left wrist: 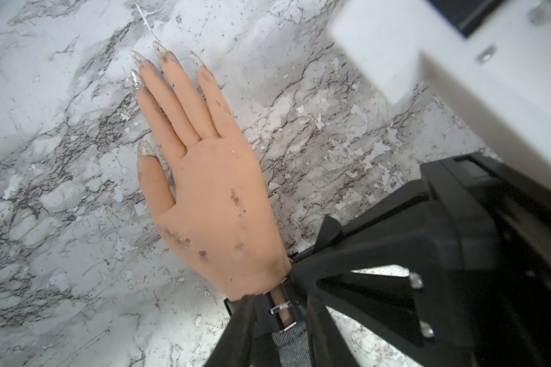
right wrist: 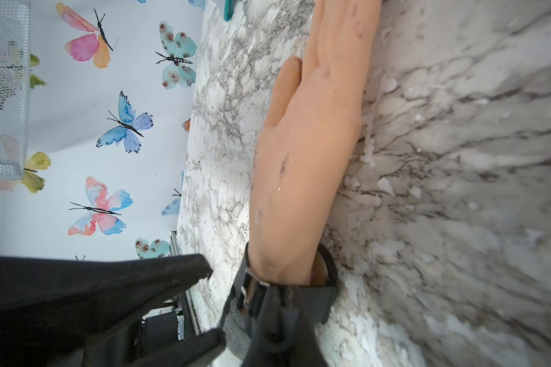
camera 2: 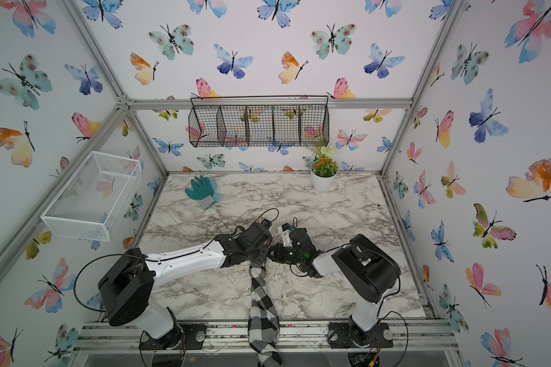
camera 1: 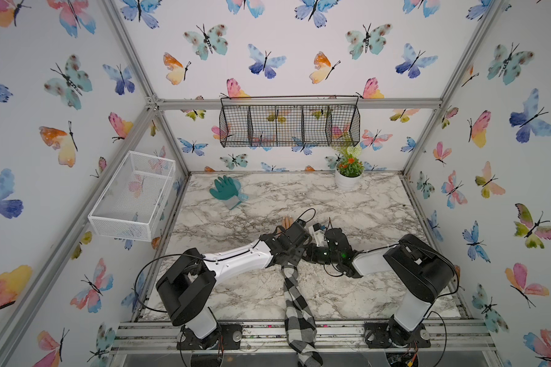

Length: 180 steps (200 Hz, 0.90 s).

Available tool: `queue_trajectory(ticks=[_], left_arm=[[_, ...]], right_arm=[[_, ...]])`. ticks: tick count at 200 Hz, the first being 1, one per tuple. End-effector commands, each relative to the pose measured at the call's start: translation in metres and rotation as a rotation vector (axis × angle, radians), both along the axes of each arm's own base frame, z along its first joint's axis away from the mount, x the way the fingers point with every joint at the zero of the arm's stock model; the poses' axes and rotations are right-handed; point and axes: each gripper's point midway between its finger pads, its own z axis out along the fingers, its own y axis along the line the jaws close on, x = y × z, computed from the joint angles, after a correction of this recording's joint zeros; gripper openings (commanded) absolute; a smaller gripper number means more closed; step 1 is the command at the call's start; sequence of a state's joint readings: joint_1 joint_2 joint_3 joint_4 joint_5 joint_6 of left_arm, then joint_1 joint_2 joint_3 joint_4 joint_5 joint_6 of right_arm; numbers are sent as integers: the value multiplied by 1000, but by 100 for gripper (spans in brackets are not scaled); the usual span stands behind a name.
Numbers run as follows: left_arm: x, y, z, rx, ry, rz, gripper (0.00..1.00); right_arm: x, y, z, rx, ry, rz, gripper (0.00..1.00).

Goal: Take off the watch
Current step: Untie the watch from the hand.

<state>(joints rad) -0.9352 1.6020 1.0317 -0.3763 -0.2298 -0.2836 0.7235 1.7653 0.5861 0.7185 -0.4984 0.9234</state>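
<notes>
A tan mannequin hand [left wrist: 217, 197] lies flat on the marble table [left wrist: 61, 222], its plaid sleeve [camera 1: 295, 305] trailing over the front edge. The black watch [left wrist: 280, 308] is strapped round the wrist, silver buckle up; in the right wrist view its strap [right wrist: 318, 302] wraps the wrist and the case lies against the table. My left gripper [left wrist: 280, 306] is closed narrowly, one finger on each side of the buckle. My right gripper [right wrist: 275, 292] is shut, pinching the strap beside the buckle. In both top views the arms' wrists cover the watch; only the mannequin hand's fingertips [camera 1: 287, 221] show.
A green glove [camera 1: 226, 190] lies at the back left and a potted plant [camera 1: 349, 173] at the back right. A white mesh basket [camera 1: 131, 197] hangs on the left wall, a black wire basket [camera 1: 290, 124] on the back wall. Both arms meet mid-table.
</notes>
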Motion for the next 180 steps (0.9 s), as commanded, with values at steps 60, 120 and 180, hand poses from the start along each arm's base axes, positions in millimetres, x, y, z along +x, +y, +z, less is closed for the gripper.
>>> queue_trajectory(ticks=[60, 120, 180], left_arm=[[-3, 10, -26, 89, 7, -19, 28], [3, 17, -32, 124, -18, 13, 23], [12, 40, -30, 182, -63, 112, 18]], right_arm=[[-17, -2, -12, -35, 49, 47, 2], [-19, -4, -13, -41, 51, 44, 2], [-20, -6, -17, -52, 55, 38, 2]])
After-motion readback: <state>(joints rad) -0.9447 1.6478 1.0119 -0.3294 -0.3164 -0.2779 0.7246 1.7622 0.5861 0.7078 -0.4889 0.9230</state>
